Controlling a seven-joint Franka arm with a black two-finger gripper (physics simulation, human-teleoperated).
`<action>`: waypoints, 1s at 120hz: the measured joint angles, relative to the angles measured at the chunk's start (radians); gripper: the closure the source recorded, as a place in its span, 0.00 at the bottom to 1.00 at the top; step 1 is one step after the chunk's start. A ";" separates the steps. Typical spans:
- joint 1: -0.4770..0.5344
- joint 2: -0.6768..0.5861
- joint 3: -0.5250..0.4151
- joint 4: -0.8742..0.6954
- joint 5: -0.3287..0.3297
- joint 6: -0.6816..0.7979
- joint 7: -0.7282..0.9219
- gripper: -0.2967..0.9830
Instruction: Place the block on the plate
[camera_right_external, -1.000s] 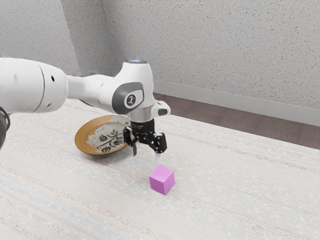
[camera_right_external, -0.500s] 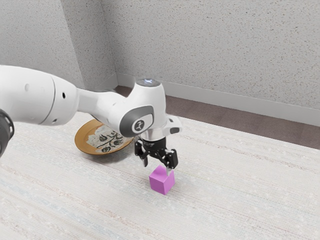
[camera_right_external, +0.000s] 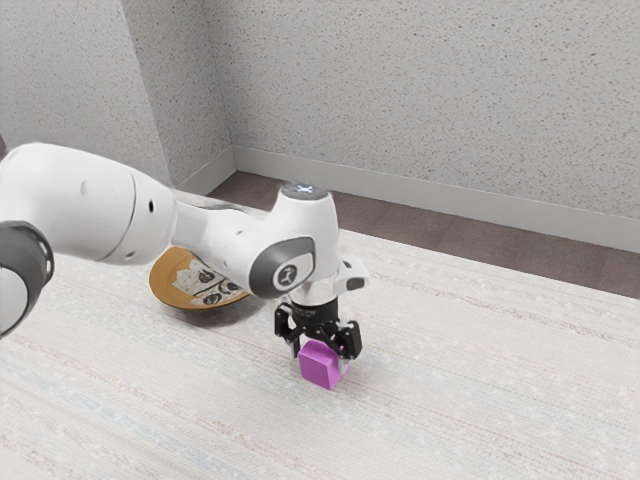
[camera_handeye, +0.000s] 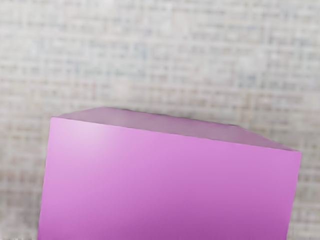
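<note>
Sinking lower, the black two-finger gripper (camera_right_external: 321, 361) had come down over the pink cube-shaped block (camera_right_external: 319, 368), its fingers spread astride it. The block sat on the pale streaked table (camera_right_external: 460, 390), apart from the orange-rimmed round plate (camera_right_external: 162, 286); closing seemed next.

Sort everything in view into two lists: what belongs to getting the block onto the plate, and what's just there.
For the job:
- pink-purple block, on the table, at the gripper
- brown-rimmed plate, where the block should go
- gripper, down at the block

Just there:
- table, holding block and plate
- speckled wall
- brown floor
</note>
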 joint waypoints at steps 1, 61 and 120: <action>0.000 0.001 0.000 0.000 -0.001 0.000 -0.001 0.23; 0.001 0.030 0.001 0.021 -0.001 0.018 -0.019 0.29; 0.001 -0.021 0.007 0.020 0.013 0.005 -0.027 0.46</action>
